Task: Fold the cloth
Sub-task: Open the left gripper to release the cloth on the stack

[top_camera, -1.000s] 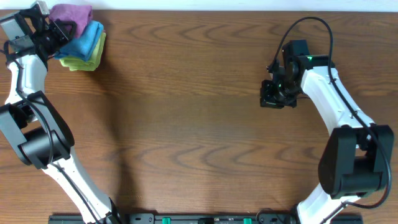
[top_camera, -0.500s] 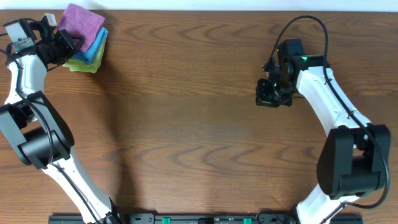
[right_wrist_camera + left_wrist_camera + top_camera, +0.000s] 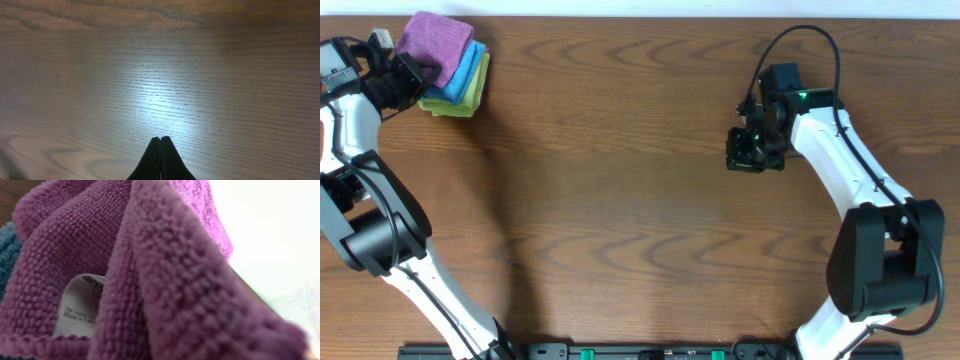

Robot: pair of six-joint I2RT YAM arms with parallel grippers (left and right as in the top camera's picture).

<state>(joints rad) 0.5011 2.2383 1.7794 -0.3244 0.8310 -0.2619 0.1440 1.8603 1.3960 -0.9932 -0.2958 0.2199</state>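
- The purple cloth lies bunched on top of a blue cloth and a yellow-green cloth, at the far left corner of the desk.
- The left gripper sits at the cloth's left edge. Its wrist view shows mostly purple folds and a white tag, so I cannot tell whether the fingers pinch anything.
- The right gripper hangs over bare desk near the far right, fingers pressed together and holding nothing.
- Advice: lift only the purple layer clear of the stack, then spread it flat on open desk before folding.
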